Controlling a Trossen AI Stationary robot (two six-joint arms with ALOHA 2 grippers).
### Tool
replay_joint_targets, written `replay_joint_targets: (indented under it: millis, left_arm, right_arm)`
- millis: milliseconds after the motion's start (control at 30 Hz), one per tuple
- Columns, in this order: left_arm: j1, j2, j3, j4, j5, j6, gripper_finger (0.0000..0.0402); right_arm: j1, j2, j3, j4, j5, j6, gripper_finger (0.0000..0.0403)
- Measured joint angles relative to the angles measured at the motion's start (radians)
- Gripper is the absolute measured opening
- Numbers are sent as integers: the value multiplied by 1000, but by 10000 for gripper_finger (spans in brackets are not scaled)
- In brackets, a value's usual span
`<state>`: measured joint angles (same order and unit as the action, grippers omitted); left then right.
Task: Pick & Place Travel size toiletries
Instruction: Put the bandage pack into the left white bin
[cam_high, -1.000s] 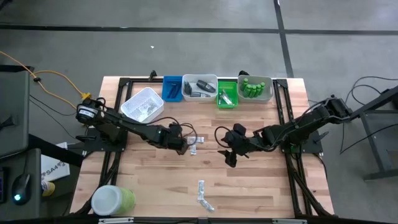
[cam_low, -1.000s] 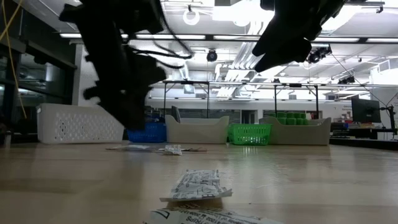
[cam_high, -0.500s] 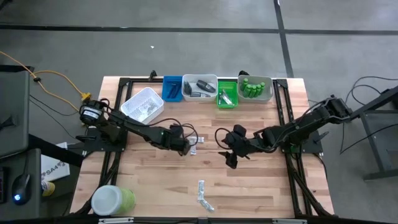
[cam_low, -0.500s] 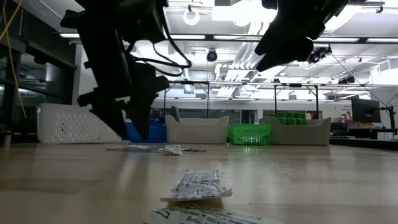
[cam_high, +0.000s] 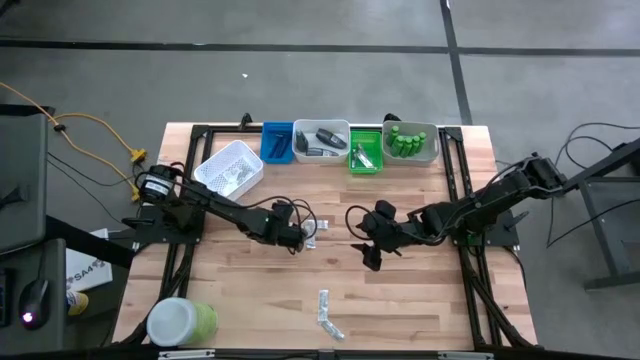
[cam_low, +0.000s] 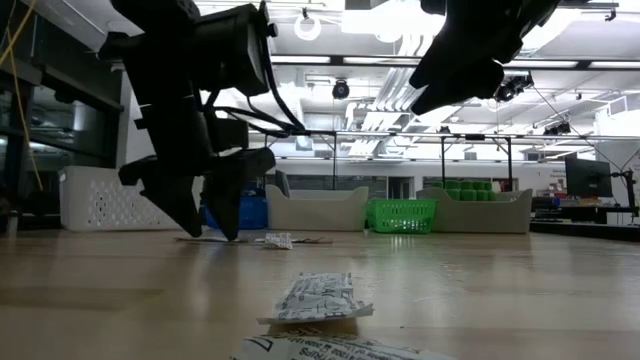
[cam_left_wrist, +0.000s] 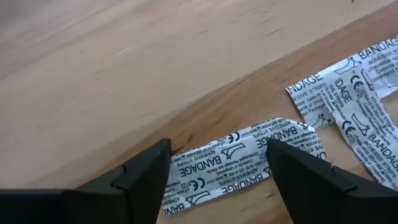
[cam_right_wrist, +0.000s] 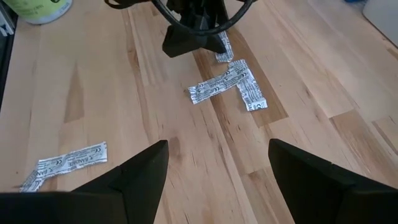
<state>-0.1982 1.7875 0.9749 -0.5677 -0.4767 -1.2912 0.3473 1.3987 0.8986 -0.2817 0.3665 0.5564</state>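
Note:
Several white flat sachets printed "BANDAGE" lie flat on the wooden table. One sachet lies between the fingers of my left gripper, which is open and slants down over it at the table's middle. Its fingertips hang just above the wood. A crossed pair of sachets lies right beside that one. My right gripper waits open above the table, right of centre, with nothing between its fingers. My left gripper's open fingers stand at the two ends of the sachet, coming from above at a slant. I cannot tell whether they touch it. The sachet lies flat on the table.
Two more sachets lie near the front edge. A green jar with a white lid stands at the near left corner. A white basket and blue, grey, green and bottle-filled trays line the far edge.
My left gripper has sunk toward the table over the sachets, rolled a little, and opened: its fingers were a little apart a second ago and now stand wider apart. The sachets have not moved.

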Motion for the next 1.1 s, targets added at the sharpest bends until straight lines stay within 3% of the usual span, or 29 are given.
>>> replay_joint_targets:
  millis: [167,667,933,1100]
  left_arm:
    - [1,25,0,-5,27,-1,245]
    - [-6,27,-3,-17,91,45,119]
    - [-6,17,-4,-44,89,136,17]
    - [-6,-12,-6,-61,79,172,8]
  right_arm:
    - [0,0,0,-5,-2,13,270]
    - [0,0,0,-7,-2,16,270]
    - [0,0,0,-7,-2,16,270]
    - [0,0,0,-9,-2,16,270]
